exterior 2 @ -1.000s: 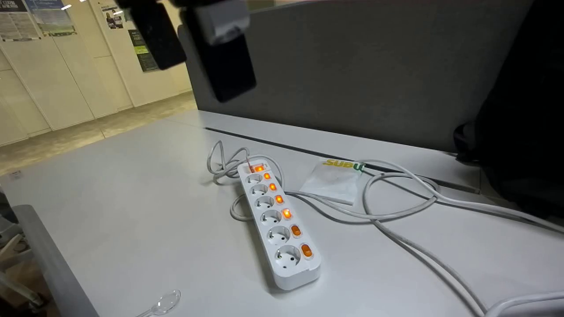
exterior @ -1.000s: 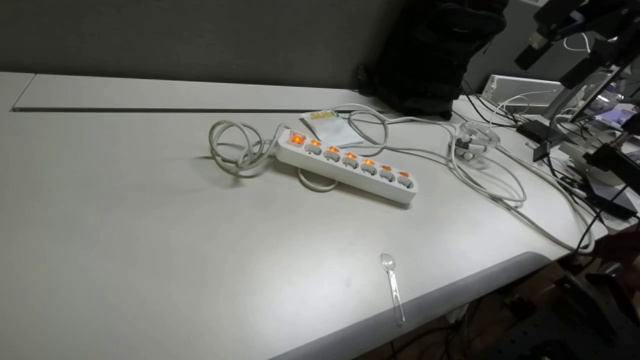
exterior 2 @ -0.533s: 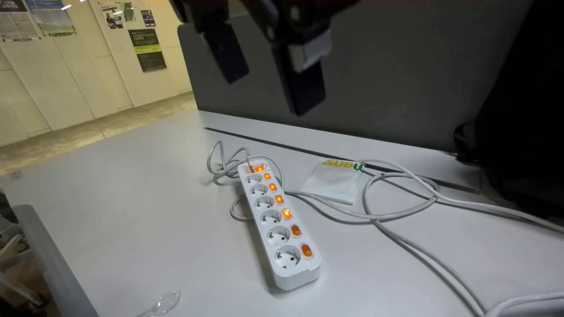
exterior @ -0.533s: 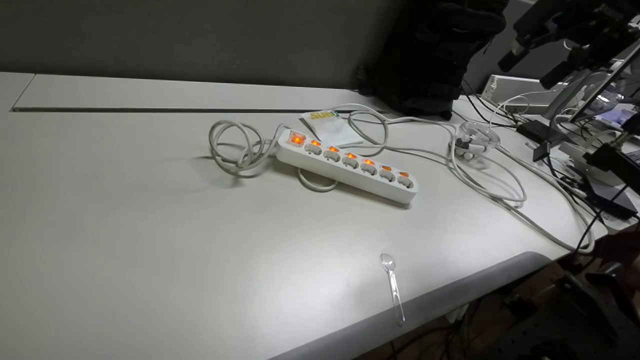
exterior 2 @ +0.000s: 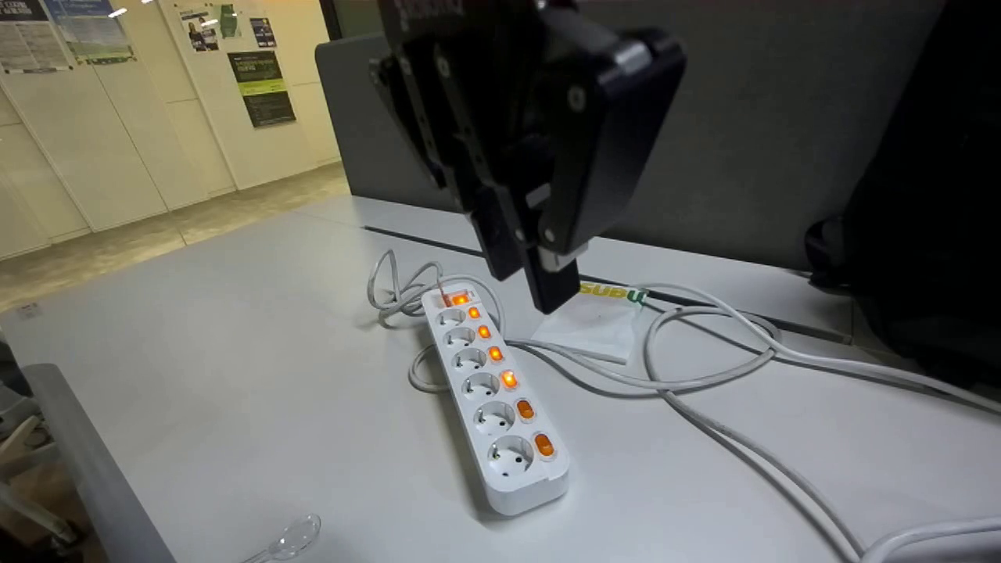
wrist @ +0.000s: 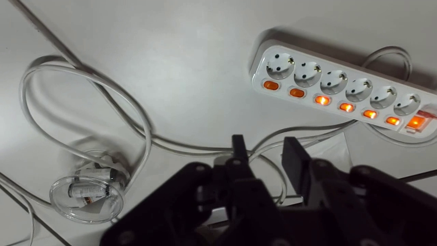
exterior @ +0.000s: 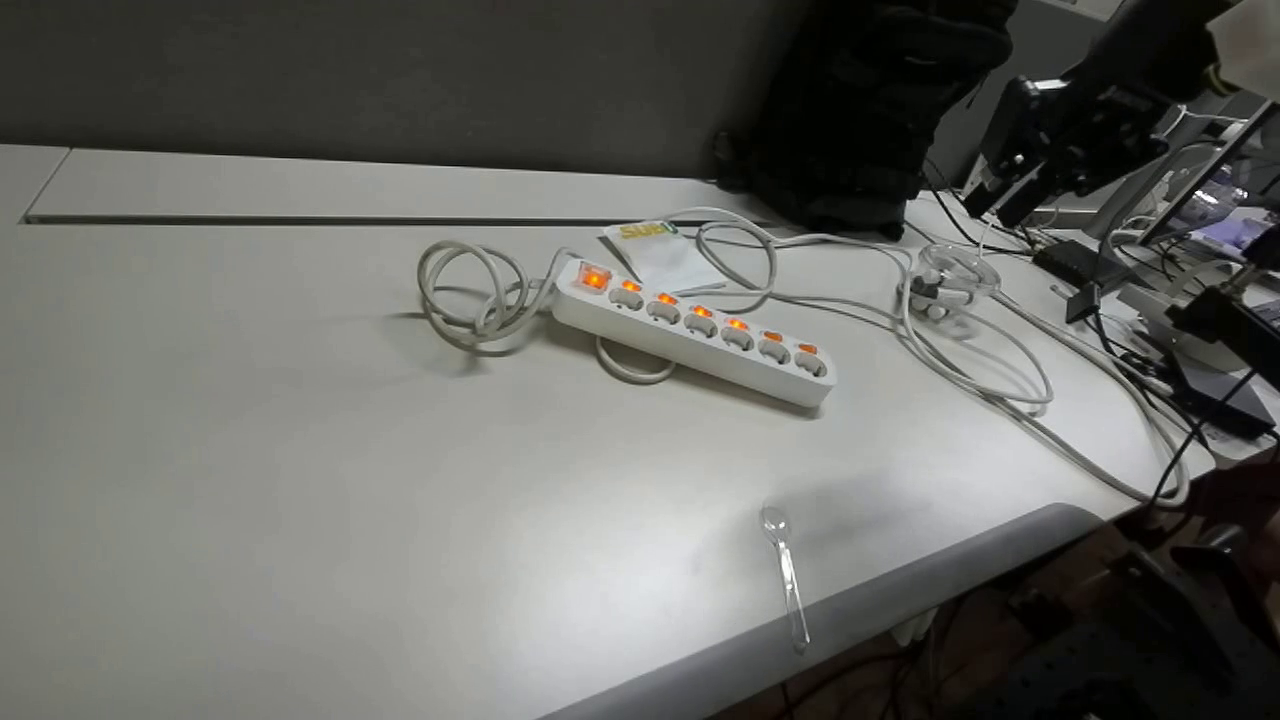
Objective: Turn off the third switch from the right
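Gripper (wrist: 265, 141): you have it in the air, well apart from the white power strip (exterior: 680, 349); its fingers (wrist: 295, 164) stand part-way apart, gripping nothing, and in the wrist view you see white cables (wrist: 148, 140) and desk (exterior: 300, 500) between them.
Housing letters (exterior 2: 428, 9): on the gripper, too dim to read.
Third switch from the right (exterior: 737, 323): in an exterior view you find it on that strip, glowing orange; the two rocker switches (exterior: 808, 349) right of it are unlit, the three small ones left of it lit.
Main switch (wrist: 416, 122): larger, lit, at the strip's far end from the unlit pair.
Printed paper (exterior 2: 594, 332): flat beside the strip; in the second exterior view you read yellow "SUB", then part of a green letter.
Clear plastic cup (wrist: 61, 205): it holds small labelled vials (wrist: 89, 190); their print is too fine for you to read.
Posters (exterior 2: 263, 88): on the pale wall (exterior 2: 176, 148), their text too blurred for you.
Small sticker (exterior 2: 27, 311): on the desk near its edge, too small to read.
Backpack (exterior: 850, 110): black, against the grey partition (exterior: 350, 80); you cannot read its faint mark.
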